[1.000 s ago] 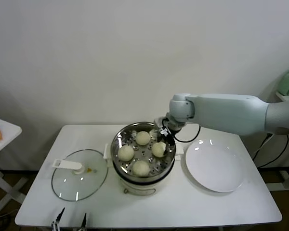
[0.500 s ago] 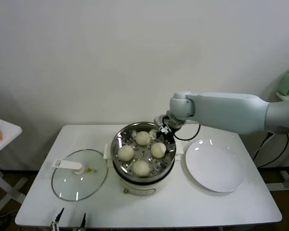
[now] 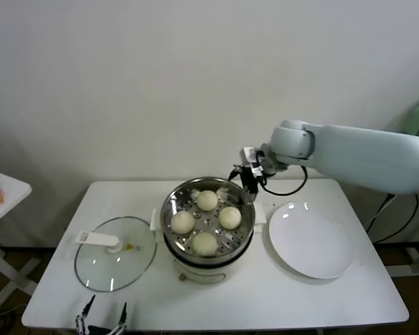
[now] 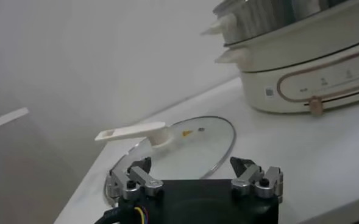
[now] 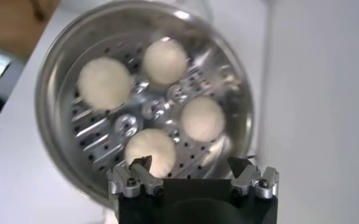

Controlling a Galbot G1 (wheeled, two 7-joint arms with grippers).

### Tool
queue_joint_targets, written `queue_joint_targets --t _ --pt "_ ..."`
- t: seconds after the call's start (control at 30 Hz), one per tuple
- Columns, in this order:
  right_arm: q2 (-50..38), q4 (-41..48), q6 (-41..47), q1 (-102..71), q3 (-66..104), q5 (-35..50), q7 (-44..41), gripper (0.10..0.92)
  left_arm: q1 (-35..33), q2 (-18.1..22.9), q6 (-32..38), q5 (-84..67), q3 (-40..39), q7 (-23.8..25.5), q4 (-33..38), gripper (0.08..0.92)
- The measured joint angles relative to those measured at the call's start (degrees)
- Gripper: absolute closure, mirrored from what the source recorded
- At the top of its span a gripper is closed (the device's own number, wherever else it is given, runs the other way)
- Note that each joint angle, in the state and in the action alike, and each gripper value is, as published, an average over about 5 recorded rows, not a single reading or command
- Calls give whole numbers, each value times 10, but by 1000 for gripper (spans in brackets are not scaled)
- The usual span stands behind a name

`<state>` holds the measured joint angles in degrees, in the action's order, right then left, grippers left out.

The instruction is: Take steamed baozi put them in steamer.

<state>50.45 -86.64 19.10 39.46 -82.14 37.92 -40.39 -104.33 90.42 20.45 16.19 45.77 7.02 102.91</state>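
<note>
Several off-white baozi lie in the shiny steamer basket (image 3: 246, 213) on its cream pot base: one at the back (image 3: 207, 200), one at the left (image 3: 183, 222), one at the right (image 3: 230, 217), one at the front (image 3: 204, 243). They also show in the right wrist view (image 5: 105, 83). My right gripper (image 3: 249, 175) is open and empty, raised above the steamer's back right rim; the right wrist view (image 5: 190, 165) looks down into the basket. My left gripper (image 3: 103, 319) is open and empty, low at the table's front left edge.
A round glass lid (image 3: 115, 252) with a white handle lies left of the steamer. A bare white plate (image 3: 311, 239) lies right of it. In the left wrist view the lid (image 4: 185, 143) and pot base (image 4: 307, 79) show ahead of that gripper (image 4: 191, 170).
My right gripper has lifted up and back to the right, out of the steamer basket, with nothing in it. The baozi have stayed put. The left arm has barely moved.
</note>
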Motion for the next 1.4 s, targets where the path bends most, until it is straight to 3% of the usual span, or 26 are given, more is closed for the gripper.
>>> queue_joint_targets --t 0.37,0.77,1.0,1.4 --pt "-125 -95 -9 -189 217 13 167 203 3 -4 -1 -13 -7 -1 3 177" --pt "-202 -206 -57 -577 580 -19 307 203 3 -5 0 -16 -11 0 10 177" --pt "-155 -258 -121 -844 815 -69 337 203 3 -4 0 -17 -12 0 12 177" --pt "42 -288 -292 -1202 1055 -145 323 203 3 5 -3 -16 -20 -3 21 177"
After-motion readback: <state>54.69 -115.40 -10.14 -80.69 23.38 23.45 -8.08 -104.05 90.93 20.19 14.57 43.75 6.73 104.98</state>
